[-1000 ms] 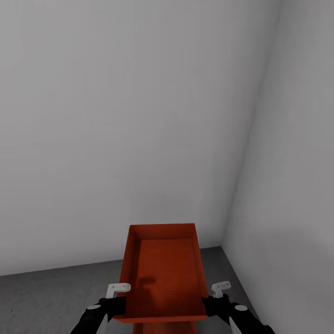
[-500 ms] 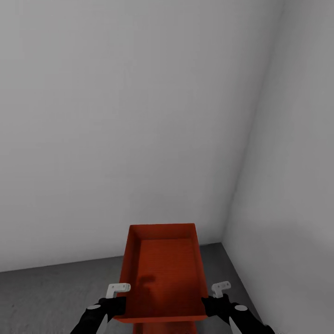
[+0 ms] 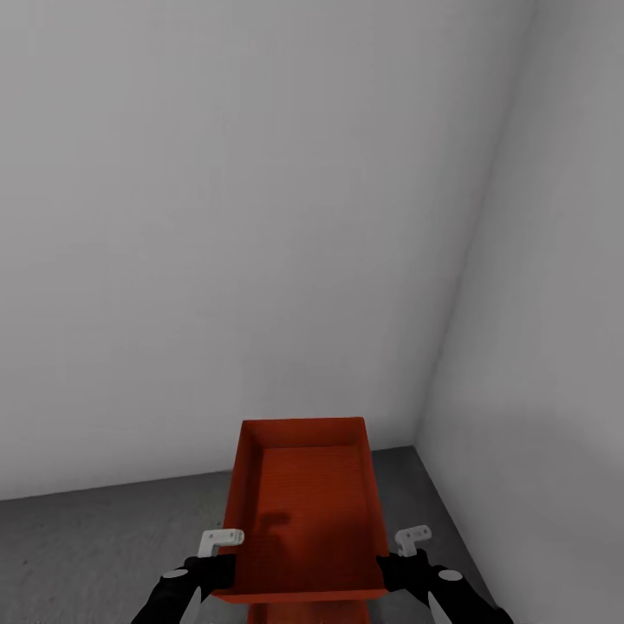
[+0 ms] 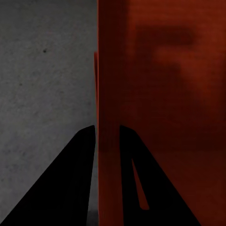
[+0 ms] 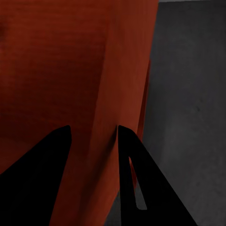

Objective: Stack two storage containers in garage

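left gripper [image 3: 221, 563]: clamped on bin [image 3: 303, 503] left wall | right gripper [image 3: 400, 559]: clamped on right wall | bin above floor [image 3: 87, 555], near white corner

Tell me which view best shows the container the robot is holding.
The head view: the whole open-topped container shows there, held between the left gripper and right gripper near a wall corner. The left wrist view shows just one thin wall clamped between its fingers; the right wrist view likewise shows a side wall.
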